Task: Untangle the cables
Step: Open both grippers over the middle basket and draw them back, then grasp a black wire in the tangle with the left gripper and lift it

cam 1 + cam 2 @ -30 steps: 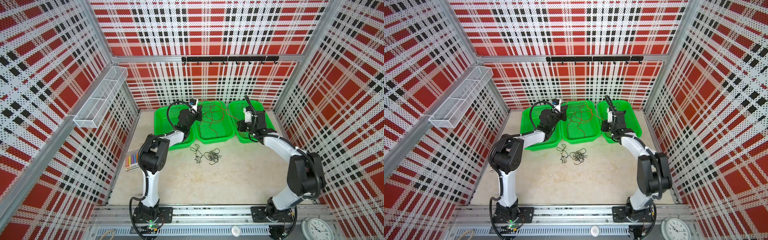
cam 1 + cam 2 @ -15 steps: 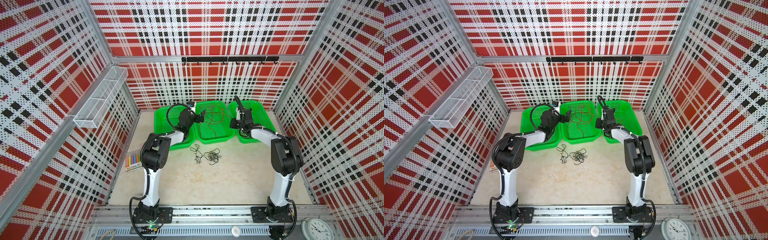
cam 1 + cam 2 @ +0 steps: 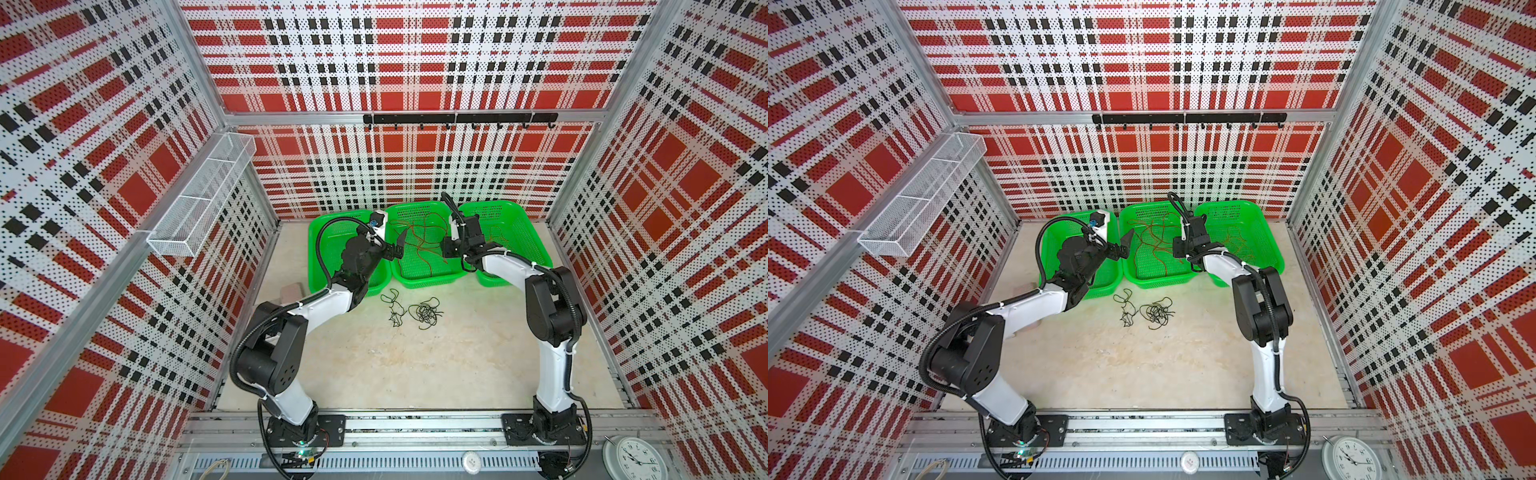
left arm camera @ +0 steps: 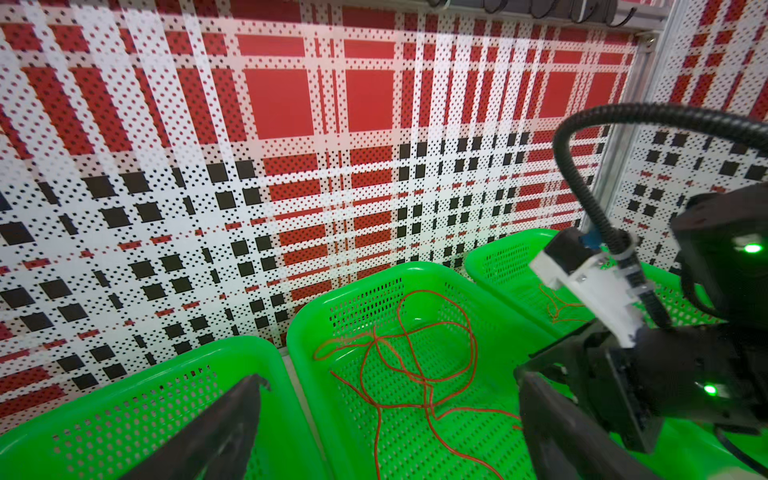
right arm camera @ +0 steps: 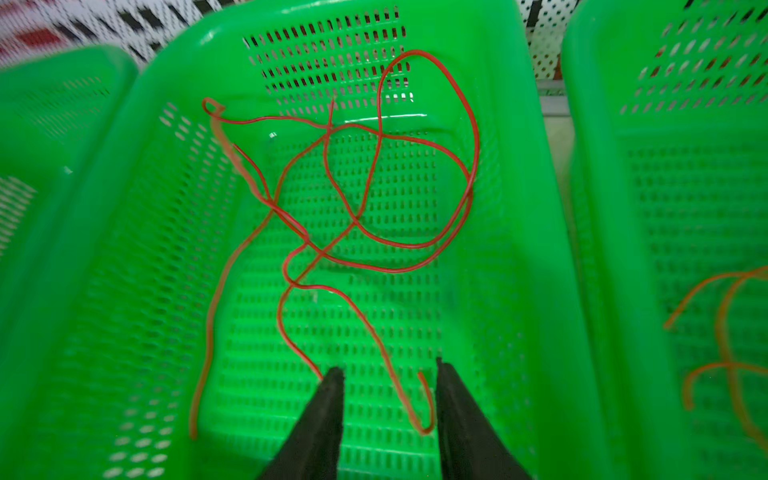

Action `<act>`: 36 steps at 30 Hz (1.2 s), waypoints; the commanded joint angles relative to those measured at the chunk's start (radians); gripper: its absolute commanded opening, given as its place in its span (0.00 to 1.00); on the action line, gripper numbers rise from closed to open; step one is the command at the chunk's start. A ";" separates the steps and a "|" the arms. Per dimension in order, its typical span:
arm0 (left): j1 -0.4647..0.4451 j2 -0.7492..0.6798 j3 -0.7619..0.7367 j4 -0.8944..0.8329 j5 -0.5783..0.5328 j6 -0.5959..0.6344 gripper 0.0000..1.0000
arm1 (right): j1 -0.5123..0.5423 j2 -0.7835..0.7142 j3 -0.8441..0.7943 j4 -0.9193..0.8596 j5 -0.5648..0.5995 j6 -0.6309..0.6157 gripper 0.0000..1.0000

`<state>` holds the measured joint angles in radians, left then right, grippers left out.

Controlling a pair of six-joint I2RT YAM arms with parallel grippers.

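On a pale, stained tabletop (image 3: 415, 365), boxed in by perforated walls (image 3: 415, 62) of red, black and white plaid: left basket (image 3: 1104, 284), middle basket (image 3: 428, 281) and right basket (image 3: 534, 249), all green, side by side along the back. High on the back wall, a black hook rail (image 3: 457, 118); on the left wall, a white mesh shelf (image 3: 203, 199); by the front rail, a round clock (image 3: 633, 457). Loose in the middle basket, the red cable (image 5: 374, 187), looped over itself. In the right basket, an orange cable (image 5: 727, 332). On the bare surface just before the baskets, black cables (image 3: 422, 311) in two small tangles. Over the seam between left and middle baskets, left gripper (image 4: 388, 376), jaws spread wide and empty. Over the middle basket's front, right gripper (image 5: 390, 365), jaws parted, a hooked end of the red cable lying between them, not pinched.
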<state>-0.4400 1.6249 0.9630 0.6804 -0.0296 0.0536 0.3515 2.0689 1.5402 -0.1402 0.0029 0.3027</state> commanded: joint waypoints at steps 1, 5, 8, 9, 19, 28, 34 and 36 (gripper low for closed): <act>-0.015 -0.069 -0.055 -0.036 -0.040 0.012 0.98 | -0.003 -0.066 -0.028 -0.018 0.049 -0.045 0.52; -0.080 -0.160 -0.138 -0.162 -0.079 -0.029 0.98 | 0.002 -0.240 -0.138 0.060 0.036 -0.105 0.59; -0.153 -0.210 -0.211 -0.247 -0.152 -0.106 0.87 | 0.004 -0.377 -0.209 0.065 0.028 -0.135 0.61; -0.174 -0.221 -0.238 -0.257 -0.166 -0.142 0.83 | 0.003 -0.408 -0.229 0.056 0.025 -0.140 0.61; -0.269 -0.120 -0.338 -0.282 -0.339 -0.482 0.55 | 0.080 -0.636 -0.488 0.042 0.024 -0.133 0.61; -0.202 0.133 -0.220 -0.323 -0.297 -0.566 0.47 | 0.127 -0.651 -0.551 0.054 0.005 -0.120 0.61; -0.187 0.237 -0.168 -0.372 -0.283 -0.549 0.46 | 0.130 -0.643 -0.547 0.057 0.002 -0.120 0.61; -0.187 0.263 -0.153 -0.387 -0.280 -0.547 0.41 | 0.129 -0.631 -0.537 0.054 -0.001 -0.117 0.61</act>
<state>-0.6296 1.8545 0.7845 0.3431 -0.3237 -0.4904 0.4759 1.4349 0.9829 -0.0994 0.0113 0.1848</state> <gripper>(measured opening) 0.427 0.607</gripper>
